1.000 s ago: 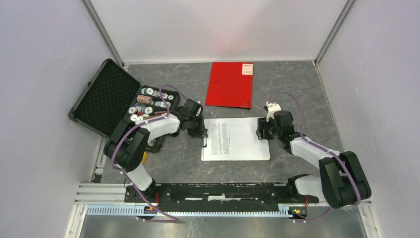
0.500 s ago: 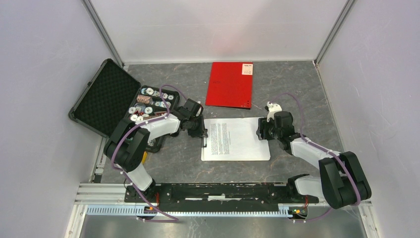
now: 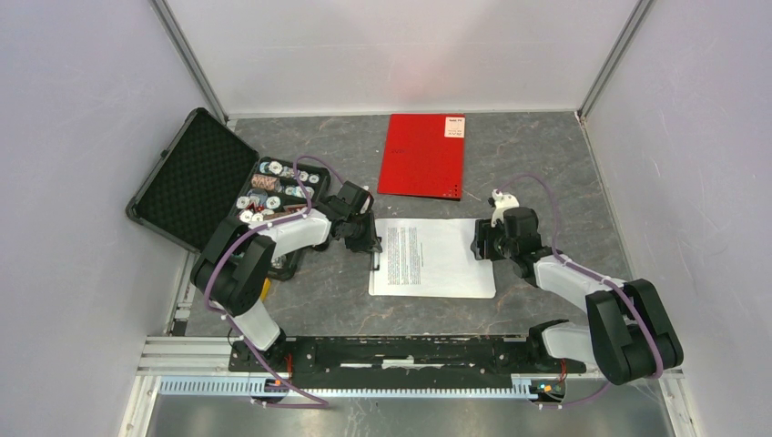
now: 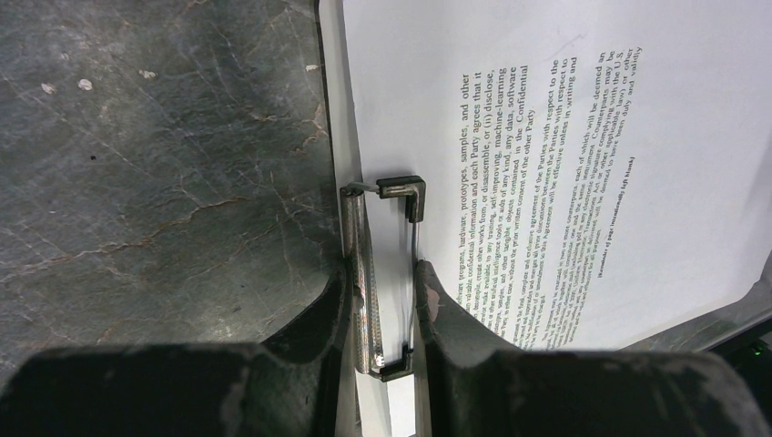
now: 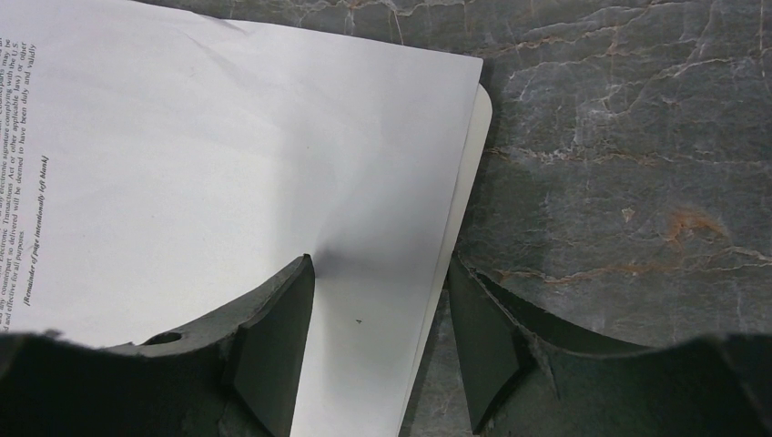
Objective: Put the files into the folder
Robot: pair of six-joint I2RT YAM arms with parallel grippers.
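Two grippers work at opposite ends of the white clipboard (image 5: 477,137), which lies flat in the middle of the grey table (image 3: 546,164) with the files (image 3: 437,255) on top of it, printed side up. At the clipboard's left end the left gripper (image 4: 382,291) has its jaws drawn narrow around the metal clip (image 4: 373,264), one finger pressed against each side of it, so the clip is what it holds. At the clipboard's right end the right gripper (image 5: 380,269) stands with its jaws apart and holds nothing: one finger (image 5: 273,346) rests on the top sheet, where the paper puckers slightly, and the other is down on the table just off the clipboard's edge. The top sheet sits a little askew, so a rounded corner of the clipboard shows beside it. The folder (image 3: 421,155) lies closed, red side up, just beyond the clipboard's far edge, apart from it. An open black case (image 3: 196,173) of chips sits to the clipboard's left.
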